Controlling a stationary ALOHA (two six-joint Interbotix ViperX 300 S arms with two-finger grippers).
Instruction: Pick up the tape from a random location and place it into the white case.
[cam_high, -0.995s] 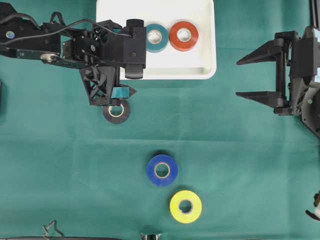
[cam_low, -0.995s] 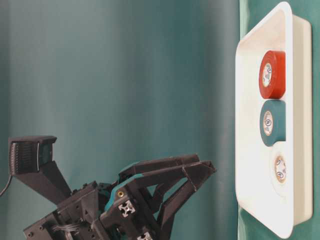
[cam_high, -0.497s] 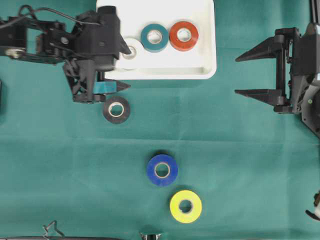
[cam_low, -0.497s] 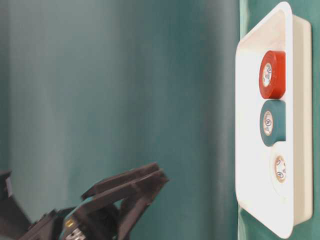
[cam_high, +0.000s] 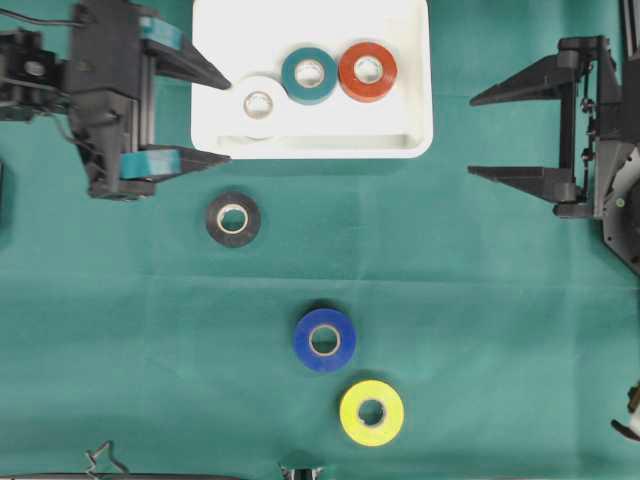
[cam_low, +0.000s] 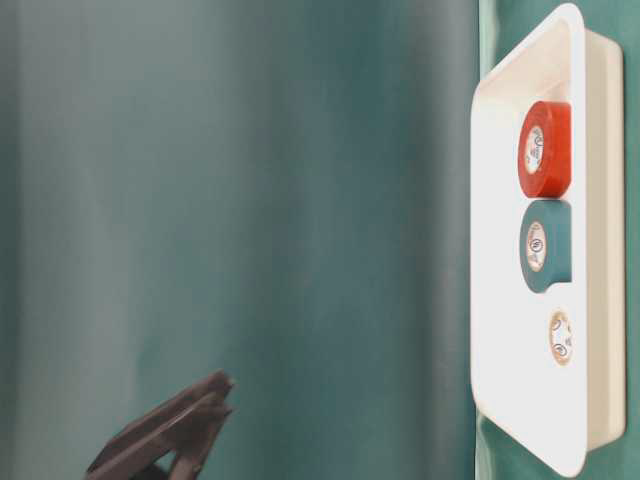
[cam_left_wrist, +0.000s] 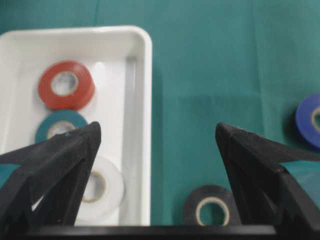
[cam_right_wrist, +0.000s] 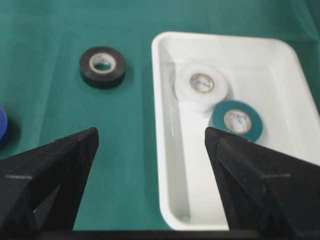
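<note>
The green cloth (cam_high: 120, 330) covers the whole work surface, giving the rolls a flat, non-slip bed. The white case (cam_high: 410, 100) lies at the far centre of the overhead view; its raised rim keeps deposited rolls from sliding out. Inside it, from left to right, sit the white tape (cam_high: 259, 103), the teal tape (cam_high: 309, 74) and the red tape (cam_high: 367, 71), each flat on its side. The left gripper (cam_high: 208, 118) stands just left of the case with its jaws spread wide and nothing between them, one tip over the case's left edge and the other over the cloth. The right gripper (cam_high: 480, 135) waits well to the right, jaws likewise wide apart and empty. Three rolls remain on the cloth: the black tape (cam_high: 233, 219) near the left gripper, the blue tape (cam_high: 324, 340) nearer the middle, and the yellow tape (cam_high: 371, 412) closest to the near edge.
</note>
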